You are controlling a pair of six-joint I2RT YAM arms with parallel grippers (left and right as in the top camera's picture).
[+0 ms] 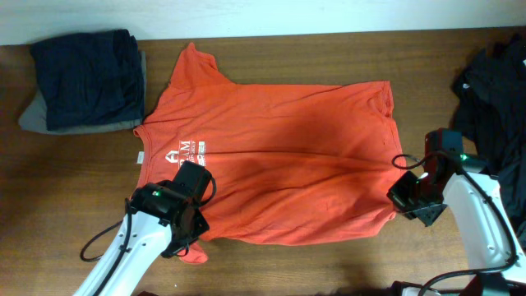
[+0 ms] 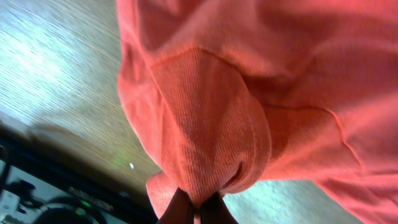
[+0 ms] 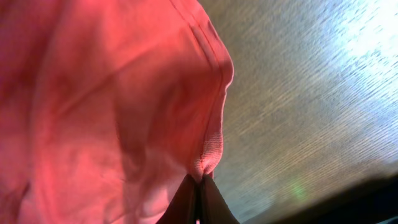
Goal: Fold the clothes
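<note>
An orange-red T-shirt (image 1: 271,156) with white lettering (image 1: 191,151) lies spread flat across the table's middle, collar to the left. My left gripper (image 1: 191,215) is shut on the near sleeve; in the left wrist view the sleeve fabric (image 2: 211,124) bunches up between the dark fingers (image 2: 180,208). My right gripper (image 1: 400,196) is shut on the near corner of the hem at the right; the pinched hem (image 3: 210,152) shows in the right wrist view.
A folded stack of navy and grey clothes (image 1: 86,78) sits at the back left. A heap of black garments (image 1: 497,90) lies at the right edge. Bare wooden tabletop (image 1: 66,205) surrounds the shirt.
</note>
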